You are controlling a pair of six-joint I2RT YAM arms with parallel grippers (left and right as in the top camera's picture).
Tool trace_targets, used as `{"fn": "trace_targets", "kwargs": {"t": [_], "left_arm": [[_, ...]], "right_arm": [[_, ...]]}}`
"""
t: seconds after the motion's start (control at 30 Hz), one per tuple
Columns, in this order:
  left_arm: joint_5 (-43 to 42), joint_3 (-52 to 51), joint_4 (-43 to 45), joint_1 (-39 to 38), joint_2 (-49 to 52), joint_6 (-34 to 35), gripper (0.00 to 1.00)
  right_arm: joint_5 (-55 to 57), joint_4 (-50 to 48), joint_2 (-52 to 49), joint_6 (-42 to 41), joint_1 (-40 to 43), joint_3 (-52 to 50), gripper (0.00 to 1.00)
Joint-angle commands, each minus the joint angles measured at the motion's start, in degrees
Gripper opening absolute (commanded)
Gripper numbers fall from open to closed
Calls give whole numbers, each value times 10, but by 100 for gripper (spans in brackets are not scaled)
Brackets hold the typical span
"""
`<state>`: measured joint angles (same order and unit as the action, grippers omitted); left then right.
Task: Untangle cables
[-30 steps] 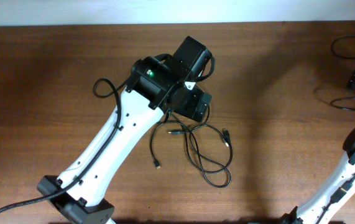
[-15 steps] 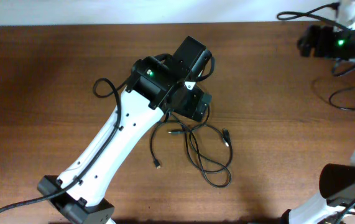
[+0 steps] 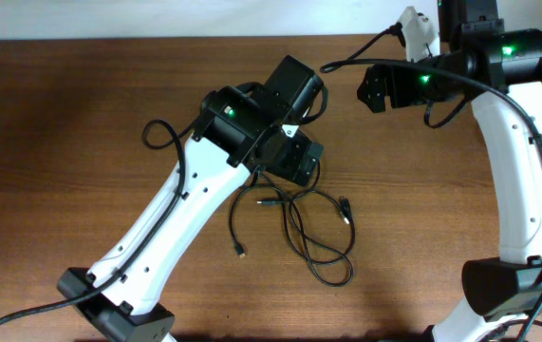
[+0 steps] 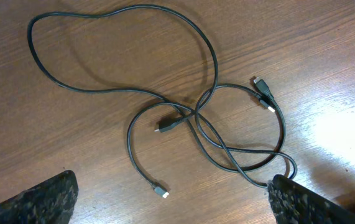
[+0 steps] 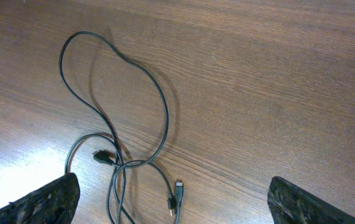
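Black cables (image 4: 197, 112) lie in one loose tangle mid-table on the brown wood table (image 3: 81, 114), directly below my left gripper (image 4: 177, 202) and spilling to its near side. Status: untangling begun, as far as the views show. Strands cross at several pts around the centre of the heap, loops overlap, and one cord is laid out apart from the rest. Nothing is gripped. L side: fingers wide apart, nothing betw. them, hovering above the heap without touching it. My right gripper (image 3: 375, 90) is right of centre, high above the table, fingers likewise spread, empty. Remaining, in my judgement: the cords still in the heap, i.e. take an end, draw each cord clear, lay them separately. Count: grippers 2; tangles 1; plug ends (image 4: 163, 126) 4 visible in the L wrist view, which suggests 2 cords, tho' I cannot trace each strand end to end. R wrist view shows a tall loop and 3 plugs, lower part cut off at the frame edge. Cannot tell whether that is the same heap or other cords.
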<state>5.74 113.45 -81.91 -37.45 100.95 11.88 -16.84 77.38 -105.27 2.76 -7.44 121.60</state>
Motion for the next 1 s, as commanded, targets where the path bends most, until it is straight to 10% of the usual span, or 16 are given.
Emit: {"fn": "trace_targets", "kwargs": {"t": [0.0, 0.4, 0.63, 0.97], "left_arm": [[7, -1, -1, 0, 3, 7, 99], [-211, -1, -26, 273, 3, -238, 99], [-214, -1, -26, 326, 3, -220, 99], [-214, -1, -26, 326, 3, -220, 99]], "right_arm": [[-5, -2, -2, -2, 0, -5, 95], [-6, 6, -2, -2, 0, -5, 99], [-54, 12, -3, -2, -20, -48, 99], [-57, -97, -3, -37, -146, -365, 99]]}}
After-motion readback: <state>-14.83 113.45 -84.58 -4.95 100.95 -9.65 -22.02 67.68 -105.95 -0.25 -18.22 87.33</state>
